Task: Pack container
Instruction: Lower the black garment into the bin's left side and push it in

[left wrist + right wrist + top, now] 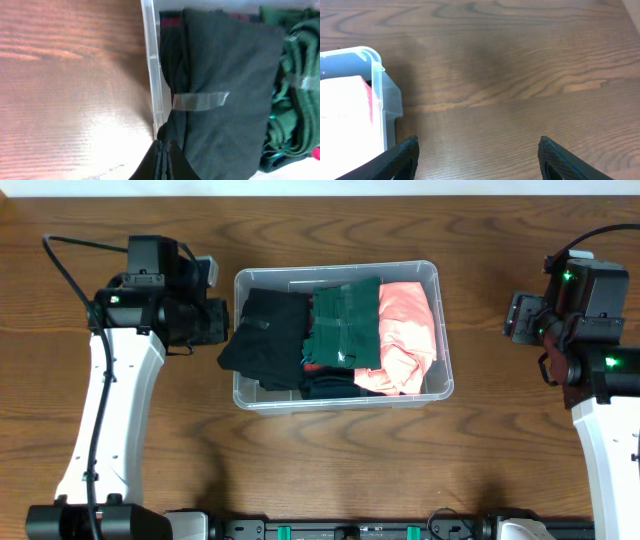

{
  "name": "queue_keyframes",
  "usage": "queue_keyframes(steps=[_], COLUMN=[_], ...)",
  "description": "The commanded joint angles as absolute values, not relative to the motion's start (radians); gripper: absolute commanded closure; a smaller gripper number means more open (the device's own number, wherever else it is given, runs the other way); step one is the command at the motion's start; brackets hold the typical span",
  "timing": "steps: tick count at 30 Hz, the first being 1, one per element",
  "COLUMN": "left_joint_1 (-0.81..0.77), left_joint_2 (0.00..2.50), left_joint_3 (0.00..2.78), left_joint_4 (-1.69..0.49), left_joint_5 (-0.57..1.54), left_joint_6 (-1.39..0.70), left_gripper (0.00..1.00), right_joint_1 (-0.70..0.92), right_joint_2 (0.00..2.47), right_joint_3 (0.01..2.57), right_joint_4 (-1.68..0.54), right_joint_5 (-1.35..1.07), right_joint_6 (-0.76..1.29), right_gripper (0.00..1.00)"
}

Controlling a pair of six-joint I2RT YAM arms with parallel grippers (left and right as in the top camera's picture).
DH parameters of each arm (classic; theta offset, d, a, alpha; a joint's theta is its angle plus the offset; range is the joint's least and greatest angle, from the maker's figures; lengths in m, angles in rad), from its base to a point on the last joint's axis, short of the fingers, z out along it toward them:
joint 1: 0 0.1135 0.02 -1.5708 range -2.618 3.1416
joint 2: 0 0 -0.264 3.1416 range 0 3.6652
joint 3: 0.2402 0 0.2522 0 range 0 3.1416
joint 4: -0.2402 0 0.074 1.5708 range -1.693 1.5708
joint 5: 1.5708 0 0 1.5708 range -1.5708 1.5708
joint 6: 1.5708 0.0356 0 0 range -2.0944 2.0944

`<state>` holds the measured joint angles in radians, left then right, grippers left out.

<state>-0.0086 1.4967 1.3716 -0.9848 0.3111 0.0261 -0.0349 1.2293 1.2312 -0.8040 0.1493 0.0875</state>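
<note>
The clear plastic container (340, 268) stands mid-table. It holds a black garment (270, 335) at the left, a dark green garment (345, 325) in the middle and a salmon garment (405, 330) at the right. The black garment spills over the left rim. My left gripper (227, 322) is at that left wall. In the left wrist view its fingers (164, 161) are pressed together beside the rim (152, 65), with a pinch of the black garment (225, 65) between them. My right gripper (513, 315) is open and empty (482, 165), to the right of the container (377, 75).
A strip of clear tape (200, 100) lies across the black garment. The green garment (295, 85) shows at the right edge of the left wrist view. Bare wooden table (520, 75) surrounds the container. A black rail (350, 530) runs along the table's front edge.
</note>
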Motion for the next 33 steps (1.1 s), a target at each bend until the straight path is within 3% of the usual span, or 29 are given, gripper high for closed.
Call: queue_keyframes(steps=[1,22,33], left_joint_1=[-0.025,-0.192,-0.192], left_joint_2=[1.505,1.538,1.615], left_joint_3=[1.324,1.239,1.188], left_joint_4=[-0.978,-0.933,-0.896], left_joint_5=[0.305,0.379,0.275], left_joint_6=[0.028,0.024,0.024], left_gripper=[0.94,0.94,0.94], right_joint_1=[-0.04,-0.04,-0.04], right_joint_2=[1.229,1.229,1.229], right_joint_3=[1.23,1.23,1.23], right_joint_4=[-0.806,-0.809,-0.815], right_joint_5=[0.146,0.146,0.146], right_joint_6=[0.089,0.089,0.089], right_gripper=[0.26,0.26,0.26])
